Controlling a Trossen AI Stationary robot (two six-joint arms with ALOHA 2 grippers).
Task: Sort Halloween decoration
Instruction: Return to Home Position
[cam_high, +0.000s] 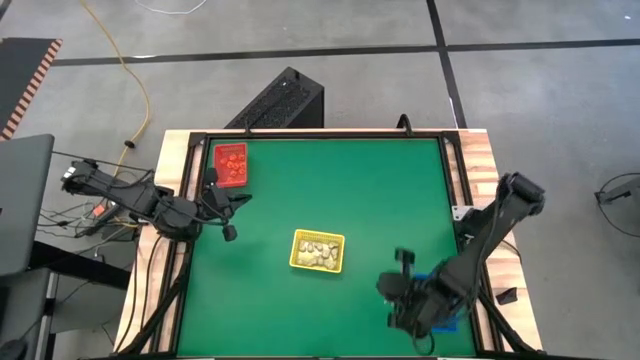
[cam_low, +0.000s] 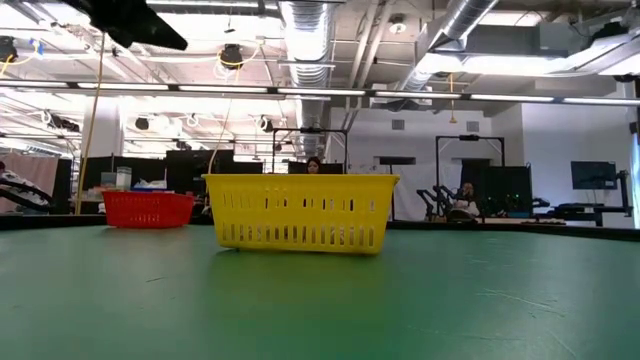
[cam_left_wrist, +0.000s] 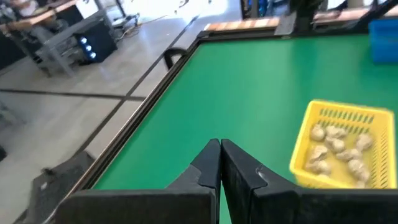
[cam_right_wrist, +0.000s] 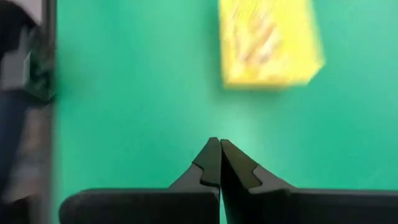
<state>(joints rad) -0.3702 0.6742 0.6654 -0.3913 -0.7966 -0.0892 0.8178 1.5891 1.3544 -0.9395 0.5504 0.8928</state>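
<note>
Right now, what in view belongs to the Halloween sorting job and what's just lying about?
Job: cream-white trinkets in the yellow tray; orange trinkets in the red tray; blue tray by the right arm; left gripper and right gripper, both shut, empty.
Lying about: black box beyond the table's far edge; yellow cable on the floor.

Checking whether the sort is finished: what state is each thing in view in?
Yellow tray: upright, holds cream trinkets.
Red tray: upright, holds orange trinkets.
Blue tray: partly hidden, contents unseen.
Left gripper: shut, empty, over the table, left side.
Right gripper: shut, empty, over its right side.
</note>
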